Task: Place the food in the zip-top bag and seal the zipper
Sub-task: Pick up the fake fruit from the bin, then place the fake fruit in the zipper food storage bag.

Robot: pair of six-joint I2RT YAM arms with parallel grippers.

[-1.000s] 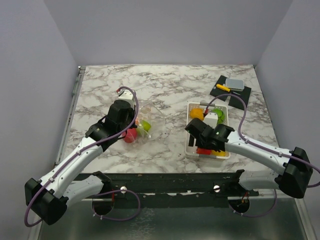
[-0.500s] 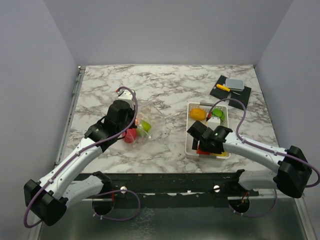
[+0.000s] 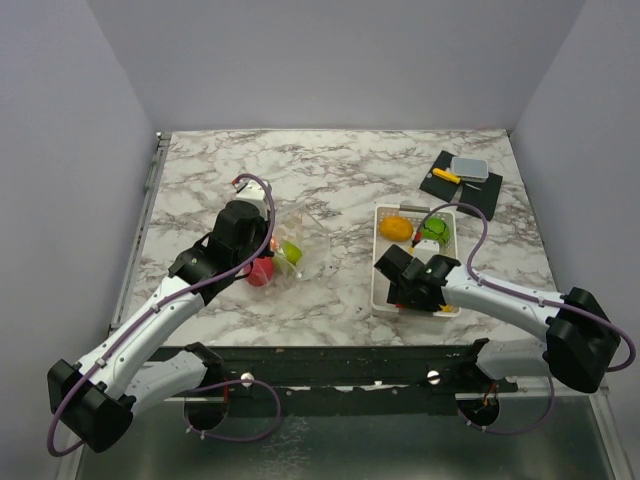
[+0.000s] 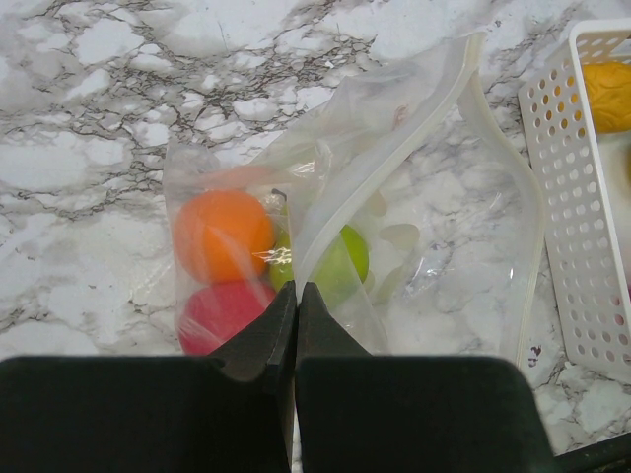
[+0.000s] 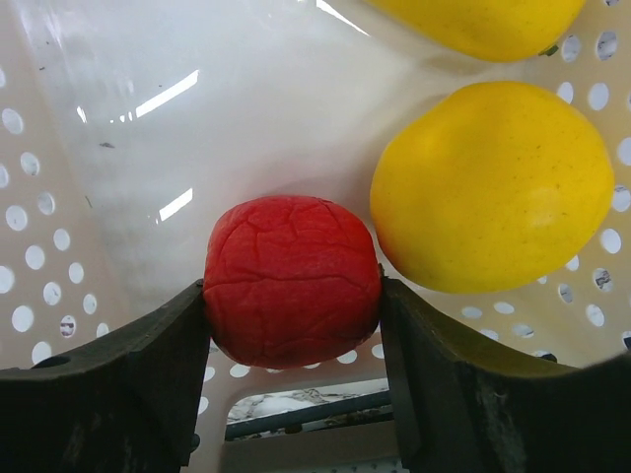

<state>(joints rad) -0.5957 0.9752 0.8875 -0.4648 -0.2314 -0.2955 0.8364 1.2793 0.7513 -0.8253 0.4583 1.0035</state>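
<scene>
Right wrist view puts the right fingers point(image 5: 158, 365) against both flanks of a round red fruit point(image 5: 291, 281). They stand fairly wide because the fruit fills the gap, and the grip looks made, though the fruit sits low on the floor of the white basket point(image 5: 59, 246). The fruit is nearly a ball, so it has no long axis to line up with. A yellow fruit point(image 5: 493, 187) lies just beside the outer finger, near enough that a straight lift seems safer than a sideways drag. Over on the other side, the left wrist view shows the left fingers point(image 4: 286, 335) pressed fully together on the film of the zip-top bag point(image 4: 444, 256), holding one lip up. The zipper point(image 4: 394, 148) runs away from them as a pale strip, and the mouth gapes on the side toward the basket. An orange fruit point(image 4: 222, 235), a red one point(image 4: 222, 310) and a green one point(image 4: 345, 256) are inside already. From the top external view the bag point(image 3: 300, 240) lies to the left of the basket point(image 3: 378, 260), with bare marbled desk point(image 3: 330, 170) between them. The right arm is much the nearer to the red fruit and, by my reading, must carry it left across that gap into the held-open mouth. The film is thin and slack, so the opening could sag or shift when a fruit lands in it.
</scene>
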